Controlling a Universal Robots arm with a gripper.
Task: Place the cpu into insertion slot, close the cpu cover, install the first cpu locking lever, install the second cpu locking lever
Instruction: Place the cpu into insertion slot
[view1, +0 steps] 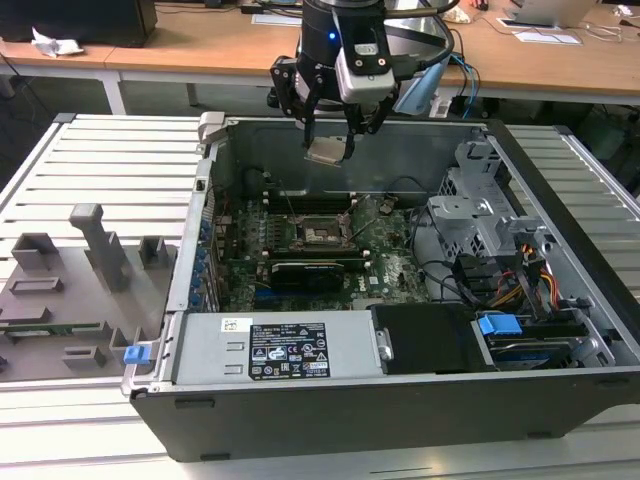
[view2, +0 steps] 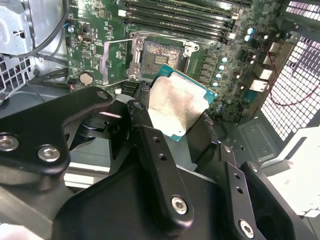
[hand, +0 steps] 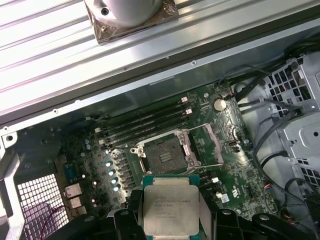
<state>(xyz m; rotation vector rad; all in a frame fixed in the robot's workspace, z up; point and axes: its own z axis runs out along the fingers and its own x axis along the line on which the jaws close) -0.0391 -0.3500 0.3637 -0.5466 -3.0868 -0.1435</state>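
1. One cpu (view1: 328, 150), pinched between the gripper (view1: 330, 138) fingers, hangs over the open case (view1: 420, 150), well apart from the insertion slot (view1: 322, 235).
2. Placing step in hand, with the cpu cover (hand: 206, 145) raised; seating likely calls for level, square alignment.

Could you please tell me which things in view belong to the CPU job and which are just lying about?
Job in hand: gripper, holding the cpu; insertion slot, empty; cpu cover, swung open.
Lying about: memory slots; coin battery; labelled grey box; grey fixture blocks on the exterior view's left.
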